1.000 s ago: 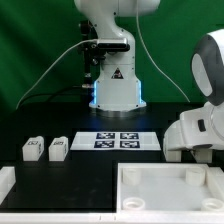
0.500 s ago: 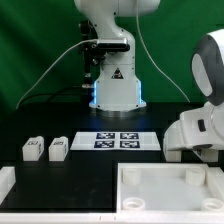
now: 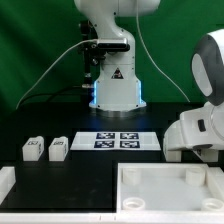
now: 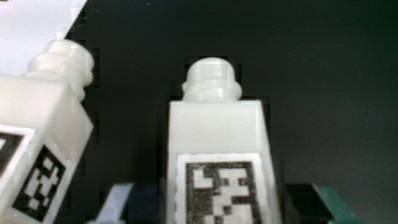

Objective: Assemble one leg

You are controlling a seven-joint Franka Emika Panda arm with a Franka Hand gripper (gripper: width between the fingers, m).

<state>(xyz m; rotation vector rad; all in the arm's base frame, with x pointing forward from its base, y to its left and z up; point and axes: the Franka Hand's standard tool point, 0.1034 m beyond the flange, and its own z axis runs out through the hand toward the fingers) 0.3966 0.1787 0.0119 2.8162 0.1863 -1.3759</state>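
Observation:
In the wrist view a white leg (image 4: 221,140) with a rounded peg at its far end and a marker tag on its face lies on the black table. My gripper (image 4: 228,205) is closed on the leg's near end. One fingertip (image 4: 128,203) stands on each side, against the leg. A second leg (image 4: 45,110) lies beside it, outside the jaws. In the exterior view two more legs (image 3: 32,148) (image 3: 58,148) lie at the left, and my gripper is hidden behind the arm (image 3: 200,130) at the right.
The large white tabletop (image 3: 160,172) lies at the front right of the exterior view. The marker board (image 3: 115,139) lies in the middle before the robot base (image 3: 115,90). A white part (image 3: 5,182) shows at the front left edge.

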